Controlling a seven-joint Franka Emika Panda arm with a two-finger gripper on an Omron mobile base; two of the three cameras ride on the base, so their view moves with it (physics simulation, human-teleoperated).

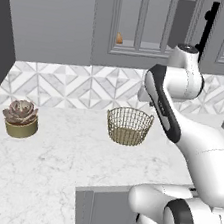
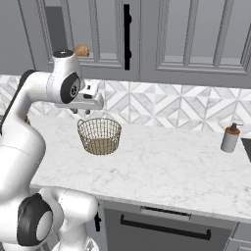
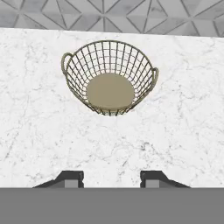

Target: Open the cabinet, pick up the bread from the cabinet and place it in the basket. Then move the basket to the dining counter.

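— Wire basket (image 3: 110, 78), pale gold, is sitting empty on the marble worktop (image 3: 43, 131). Where is the bread (image 2: 82, 50)?

— Resting behind the glass cabinet (image 2: 93, 34) door, by the black handle (image 2: 127, 37).

— And the gripper (image 3: 111, 180)?

— Hovering above the worktop, fingers partly apart, holding nothing. It should be rising squarely toward that handle.

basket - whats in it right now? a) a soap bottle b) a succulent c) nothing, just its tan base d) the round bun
c: the hand view looks down into the basket and shows only its bare tan base through the wire, while the bread sits up behind the glass door of the cabinet.
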